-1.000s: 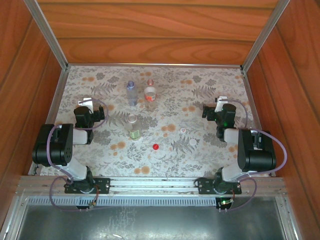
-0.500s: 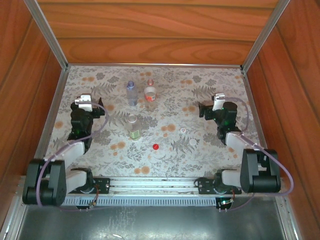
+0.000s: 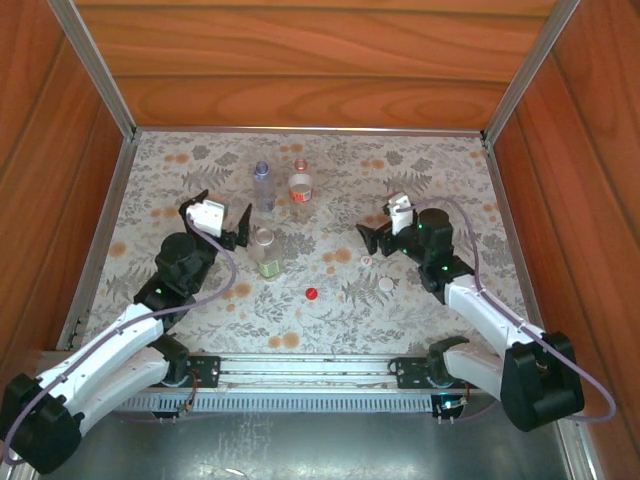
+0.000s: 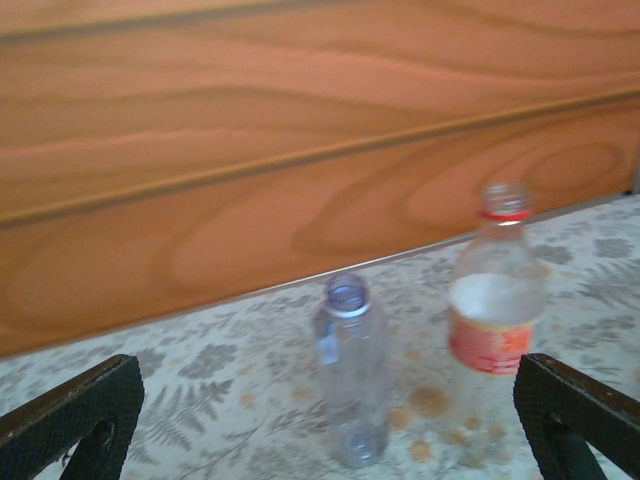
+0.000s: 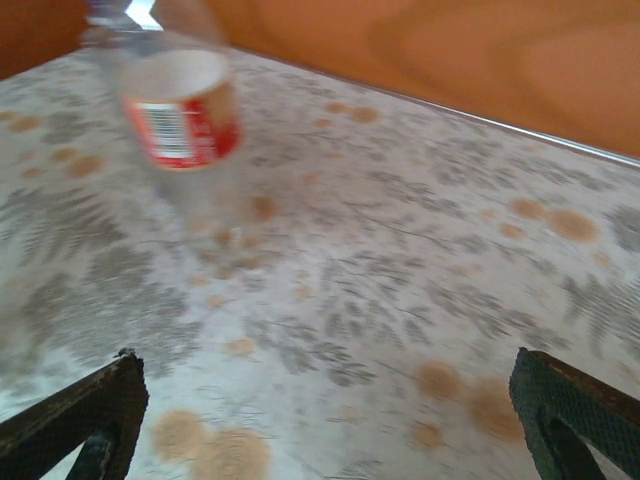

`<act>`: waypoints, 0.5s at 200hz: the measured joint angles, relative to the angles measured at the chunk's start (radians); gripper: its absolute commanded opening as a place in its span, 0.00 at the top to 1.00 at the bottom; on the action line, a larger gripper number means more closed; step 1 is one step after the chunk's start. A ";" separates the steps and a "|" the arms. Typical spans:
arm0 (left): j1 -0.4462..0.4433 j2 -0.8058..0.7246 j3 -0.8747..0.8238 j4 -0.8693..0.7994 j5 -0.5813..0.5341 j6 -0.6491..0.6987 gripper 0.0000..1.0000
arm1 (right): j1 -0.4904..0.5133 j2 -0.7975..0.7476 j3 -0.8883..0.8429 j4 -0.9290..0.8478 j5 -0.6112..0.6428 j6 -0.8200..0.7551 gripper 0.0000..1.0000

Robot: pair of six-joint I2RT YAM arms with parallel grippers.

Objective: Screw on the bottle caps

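On your left side, the left gripper (image 3: pixel 218 210) is hanging with its jaws spread wide, grasping nothing, just left of the green-label bottle (image 3: pixel 265 252), which is standing near the middle of the table (image 3: pixel 440 170). Through that wrist camera you're looking between its fingers (image 4: pixel 75 420) at the blue bottle (image 4: pixel 350 370), open-necked, and the red-label bottle (image 4: pixel 497 320). Both are standing at the far side, blue on the left, close but apart. Over on your right, the right gripper (image 3: pixel 375 222) is gaping too, empty, near the pale cap (image 3: pixel 366 261), on its far side. The white cap (image 3: pixel 386 285) is lying just right of that and nearer. The red cap (image 3: pixel 311 294) is sitting nearer still, toward the centre. The right wrist camera is catching the red-label bottle, blurred.
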 measured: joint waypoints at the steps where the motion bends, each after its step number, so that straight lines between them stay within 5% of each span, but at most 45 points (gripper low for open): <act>1: -0.008 -0.001 0.002 -0.003 -0.002 0.003 0.00 | 0.003 -0.002 0.000 -0.002 -0.002 -0.002 0.00; 70: -0.246 0.002 0.027 -0.095 -0.005 0.067 0.00 | 0.155 -0.017 0.076 -0.138 -0.102 -0.103 0.00; 100: -0.278 0.030 0.019 -0.100 -0.005 0.073 0.00 | 0.169 0.007 0.089 -0.156 -0.101 -0.122 0.00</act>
